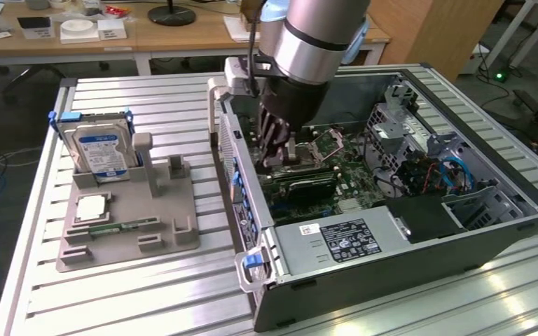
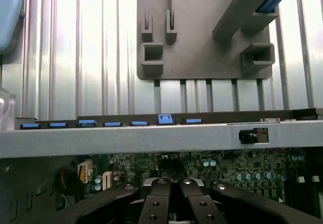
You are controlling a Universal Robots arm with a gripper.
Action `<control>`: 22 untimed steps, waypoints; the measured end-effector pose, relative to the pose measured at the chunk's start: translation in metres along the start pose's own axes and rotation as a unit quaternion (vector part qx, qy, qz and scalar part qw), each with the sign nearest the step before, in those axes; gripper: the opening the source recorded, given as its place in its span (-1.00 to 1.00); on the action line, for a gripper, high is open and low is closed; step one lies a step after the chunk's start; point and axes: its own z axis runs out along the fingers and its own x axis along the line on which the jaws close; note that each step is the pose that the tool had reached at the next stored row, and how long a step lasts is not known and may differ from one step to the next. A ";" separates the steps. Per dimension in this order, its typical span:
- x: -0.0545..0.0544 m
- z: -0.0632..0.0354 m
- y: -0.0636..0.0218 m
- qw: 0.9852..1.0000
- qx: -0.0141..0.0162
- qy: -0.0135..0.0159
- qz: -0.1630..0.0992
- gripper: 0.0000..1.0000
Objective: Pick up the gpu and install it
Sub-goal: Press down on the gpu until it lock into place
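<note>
A lab or workshop: an open PC case on a slatted metal bench, cluttered wooden desks at the far side.

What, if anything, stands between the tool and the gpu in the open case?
Nothing visible does. The shut tool is down inside the computer case, right at the gpu on the motherboard. Whether it grips the card cannot be told.

The arm reached steeply downward, its gripper pointing straight down with the black fingers pressed together.
</note>
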 end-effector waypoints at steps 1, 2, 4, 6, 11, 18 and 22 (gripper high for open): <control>0.001 0.0000 -0.0002 1.000 -0.001 0.000 0.000 -0.79; 0.001 0.0000 -0.0002 1.000 -0.001 0.000 0.000 -0.79; 0.002 0.0011 -0.0003 1.000 -0.002 0.000 0.000 -0.79; 0.003 0.0028 -0.0007 1.000 -0.003 0.000 0.000 -0.79; 0.006 0.0061 -0.0014 1.000 -0.005 0.000 0.000 -0.79; 0.016 0.0095 -0.0030 1.000 -0.009 0.001 0.000 -0.79; 0.016 0.0117 -0.0033 1.000 -0.010 0.003 0.001 -0.79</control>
